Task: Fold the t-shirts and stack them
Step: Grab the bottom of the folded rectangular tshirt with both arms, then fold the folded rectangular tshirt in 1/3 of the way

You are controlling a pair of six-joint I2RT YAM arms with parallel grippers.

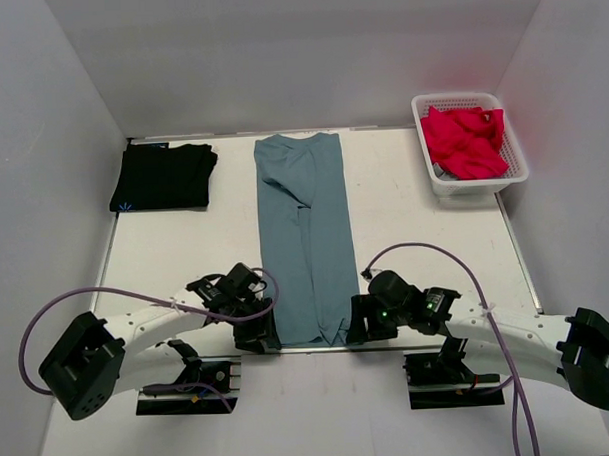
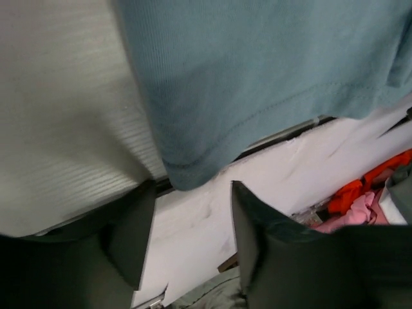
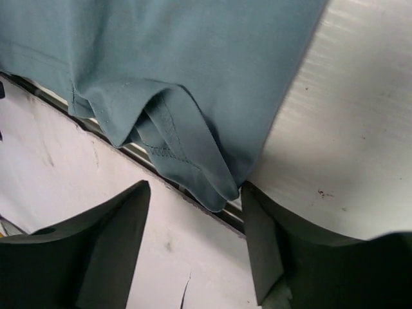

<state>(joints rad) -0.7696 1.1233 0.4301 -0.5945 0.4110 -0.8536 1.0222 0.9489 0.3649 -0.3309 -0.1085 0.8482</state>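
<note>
At the desk's (image 1: 425,244) far left corner we see the black t-shirt (image 1: 164,176), folded. The blue-grey t-shirt (image 1: 303,228) runs as a long strip from far edge to near edge. The left gripper (image 1: 260,337), jaws apart, sits at its near left corner, and the right gripper (image 1: 354,326), also apart, at its near right corner. A white basket (image 1: 512,166) of red cloth (image 1: 466,137) stands far right.

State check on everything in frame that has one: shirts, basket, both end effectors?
Dusty blue-grey cloth t-shirt: folded into a long strip, flat, hem at the near edge of the table.
Black cloth t-shirt: folded, lying far left.
White plastic slotted basket: upright, holding crumpled red cloth.
Left end effector: open, at the left hem corner, not gripping.
Right end effector: open, at the right hem corner, not gripping.
</note>
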